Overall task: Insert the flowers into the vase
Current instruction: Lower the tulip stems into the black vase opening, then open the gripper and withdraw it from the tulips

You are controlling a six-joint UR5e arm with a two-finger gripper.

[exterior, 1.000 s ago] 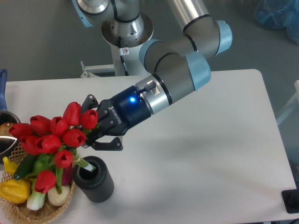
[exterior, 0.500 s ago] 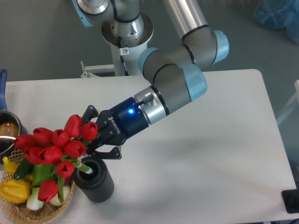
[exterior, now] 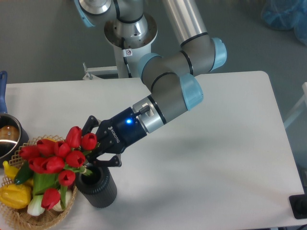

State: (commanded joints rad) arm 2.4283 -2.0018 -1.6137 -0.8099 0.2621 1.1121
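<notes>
**Tulips held at the vase mouth, near the tabletop's front-left corner**

At the left edge of the tabletop you have a metal pot, cut off by the frame so only part of its rim shows. Just in front of it, at the front-left corner, sits a wicker basket with yellow, green and white vegetables; its lower side runs out of view.

The flowers lean over that basket, blooms to the left, leaves hanging down across the vegetables. Their stems slant right and down to the mouth of the vase, which stands upright just beside the basket, near the front edge. You cannot tell how far the stem ends reach inside, though they show in the open mouth.

The gripper comes in from the right, tilted down toward the vase, its fingers closed around the stems just above the rim. The lower finger is close over the vase mouth; contact is unclear.

To the right of the arm, the tabletop is bare white out to its right edge and back-right corner.
</notes>
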